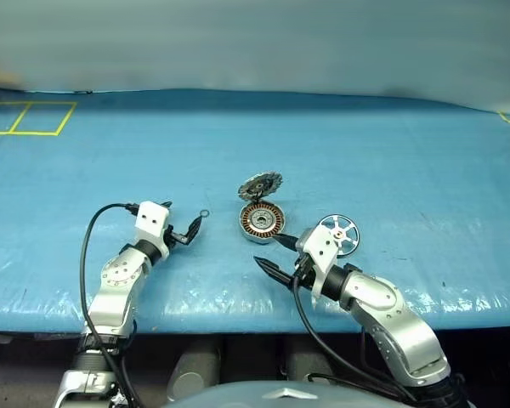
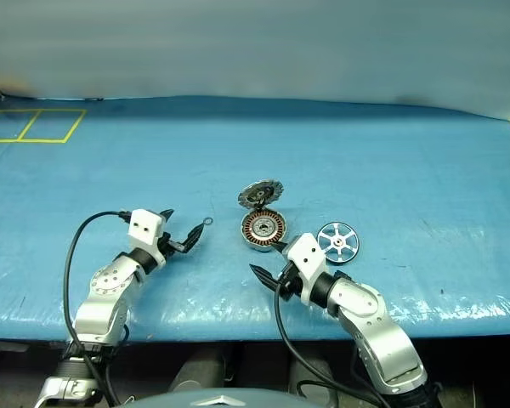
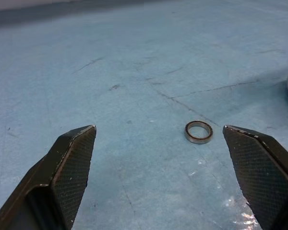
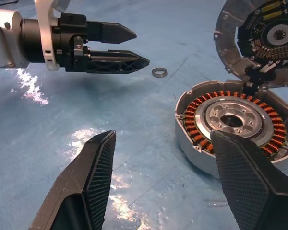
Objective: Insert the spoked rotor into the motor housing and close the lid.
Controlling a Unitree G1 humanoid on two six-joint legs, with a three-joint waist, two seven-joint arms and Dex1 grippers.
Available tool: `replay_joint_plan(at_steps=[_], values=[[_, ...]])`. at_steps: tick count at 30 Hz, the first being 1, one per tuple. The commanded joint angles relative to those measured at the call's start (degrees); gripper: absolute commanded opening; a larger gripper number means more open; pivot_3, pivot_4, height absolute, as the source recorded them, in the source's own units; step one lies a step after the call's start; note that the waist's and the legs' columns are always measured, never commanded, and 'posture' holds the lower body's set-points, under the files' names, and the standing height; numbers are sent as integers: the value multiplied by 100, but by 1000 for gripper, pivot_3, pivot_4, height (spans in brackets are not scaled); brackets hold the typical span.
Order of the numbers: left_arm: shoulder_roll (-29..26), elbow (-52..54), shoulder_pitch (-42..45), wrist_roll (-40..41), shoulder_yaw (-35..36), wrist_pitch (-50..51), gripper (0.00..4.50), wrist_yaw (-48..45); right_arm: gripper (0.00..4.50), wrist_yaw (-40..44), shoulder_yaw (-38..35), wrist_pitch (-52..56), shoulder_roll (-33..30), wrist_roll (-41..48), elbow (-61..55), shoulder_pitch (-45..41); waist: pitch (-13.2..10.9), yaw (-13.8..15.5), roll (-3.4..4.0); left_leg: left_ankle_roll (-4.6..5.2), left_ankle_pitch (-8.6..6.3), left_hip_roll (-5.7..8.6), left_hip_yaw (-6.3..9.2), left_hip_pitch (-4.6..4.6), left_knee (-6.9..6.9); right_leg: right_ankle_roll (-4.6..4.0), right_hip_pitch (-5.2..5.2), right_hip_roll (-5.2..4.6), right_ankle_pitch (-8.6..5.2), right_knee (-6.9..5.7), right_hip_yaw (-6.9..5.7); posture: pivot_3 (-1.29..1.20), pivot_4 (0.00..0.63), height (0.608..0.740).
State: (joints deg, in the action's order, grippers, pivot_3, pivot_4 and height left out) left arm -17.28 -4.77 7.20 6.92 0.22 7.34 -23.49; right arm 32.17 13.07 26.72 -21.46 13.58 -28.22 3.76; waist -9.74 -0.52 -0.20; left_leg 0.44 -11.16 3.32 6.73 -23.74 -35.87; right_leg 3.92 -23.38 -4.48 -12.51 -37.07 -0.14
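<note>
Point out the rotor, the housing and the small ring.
rotor (image 2: pixel 337 240), right eye view, its hub
housing (image 4: pixel 233 117), right wrist view, its silver hub
ring (image 3: pixel 199 132), left wrist view, its rim

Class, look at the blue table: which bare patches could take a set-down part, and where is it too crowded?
Free: the wide blue table beyond the raised lid, and the stretch right of the spoked rotor. Crowded: the middle, where the motor housing, rotor and open right gripper bunch together. The small ring lies just ahead of the open left gripper.

You're looking at silver arm shells gleaming, white wrist blocks showing, black cables looping, and black cross-hatched fingers tapering.
</note>
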Motion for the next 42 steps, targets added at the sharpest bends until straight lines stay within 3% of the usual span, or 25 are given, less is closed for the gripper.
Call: replay_joint_plan(at_steps=[1,16,19,29,36,42], values=[[60,-127,185,-282,-222,265,4500,176,3311,-85,38,-78,-36,-127,-72,-30,0,-1,0,1,0,0,0,0,1,16,1,0,10,1,1,0,150,740],[248,-262,314,-437,-460,976,4500,267,3311,-433,-89,157,-40,-245,-66,53,12,-5,6,1,0,-1,-1,17,-4,6,9,-1,9,0,3,0,150,740],[234,-232,282,-497,-504,1083,3907,262,3338,-448,-78,160,-52,-249,-53,35,13,-4,5,2,0,0,-1,16,-4,9,9,-1,11,1,3,0,150,740],[148,1,76,-576,-660,1430,705,225,3338,-561,-166,322,68,-157,-15,-48,36,-14,27,3,0,-2,-3,19,-3,2,22,1,8,2,5,0,150,740],[127,231,56,-370,-479,1268,710,109,3338,-541,-146,343,47,-147,-35,-61,42,-19,29,3,0,-3,-4,19,-2,5,23,1,9,2,5,0,150,740],[-105,550,-206,35,-212,291,710,-489,3338,-375,-439,207,194,334,-220,42,41,-15,28,3,0,-4,-3,10,1,0,11,1,7,2,6,0,150,740]])
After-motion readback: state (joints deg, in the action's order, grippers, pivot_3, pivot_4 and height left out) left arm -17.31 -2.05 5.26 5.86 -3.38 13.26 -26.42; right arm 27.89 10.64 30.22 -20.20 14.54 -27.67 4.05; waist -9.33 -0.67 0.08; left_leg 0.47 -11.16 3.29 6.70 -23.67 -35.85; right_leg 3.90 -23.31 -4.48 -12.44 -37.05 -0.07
